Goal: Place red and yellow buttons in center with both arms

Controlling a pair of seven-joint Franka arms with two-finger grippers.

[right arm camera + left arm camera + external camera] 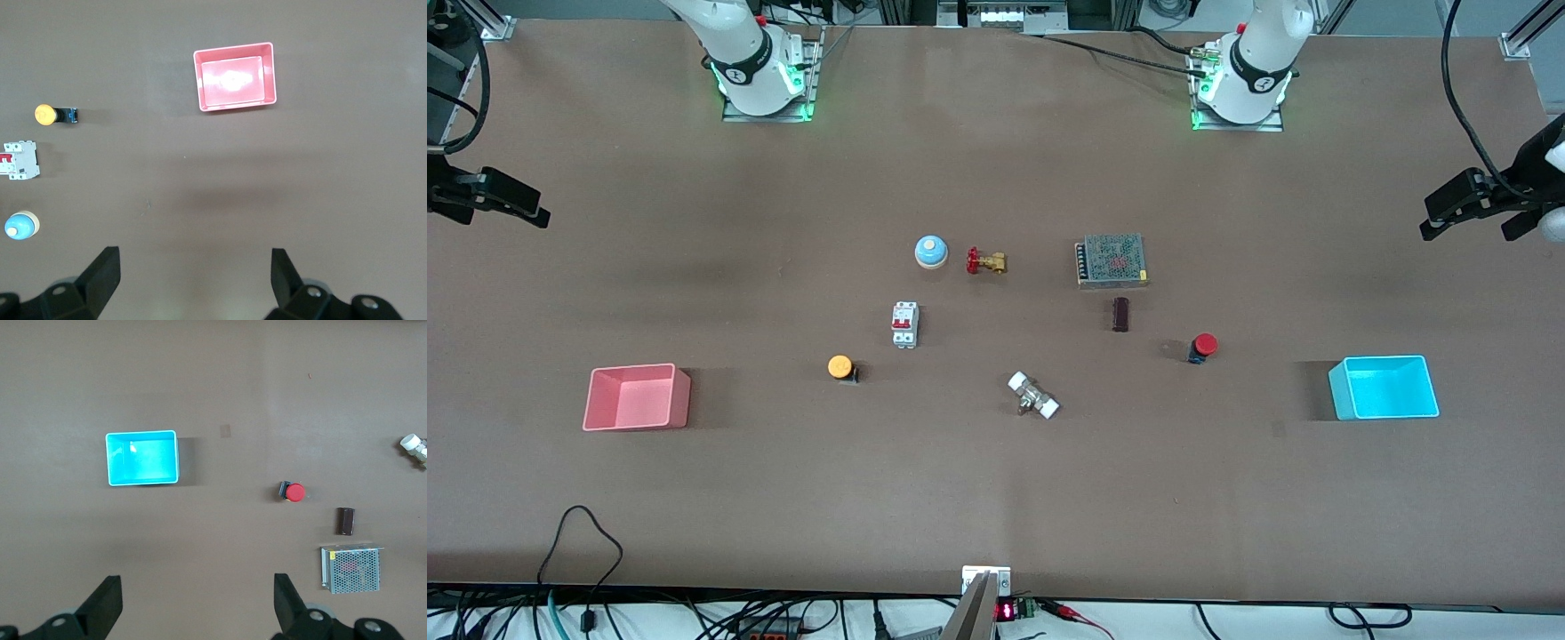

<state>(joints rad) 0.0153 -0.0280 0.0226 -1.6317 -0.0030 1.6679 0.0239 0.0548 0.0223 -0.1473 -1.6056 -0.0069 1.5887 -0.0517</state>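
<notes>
The white-capped fitting point(1033, 396) lies nearest the camera, one of eight small parts around the table's centre point(996, 462), between one pink tray point(638, 397) and one cyan tray point(1384, 388). Two arms wait high at the table's ends, left gripper point(193, 603) and right gripper point(195, 277) both spread open, holding nothing. The two buttons stand upright, well apart: the yellow button point(841, 367) toward the pink tray, the red button point(1202, 347) toward the cyan, each with its cap end up.

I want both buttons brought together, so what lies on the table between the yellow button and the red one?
In the front view, a white-capped metal fitting lies between the yellow button and the red button, slightly nearer the camera. Otherwise bare tabletop.
</notes>
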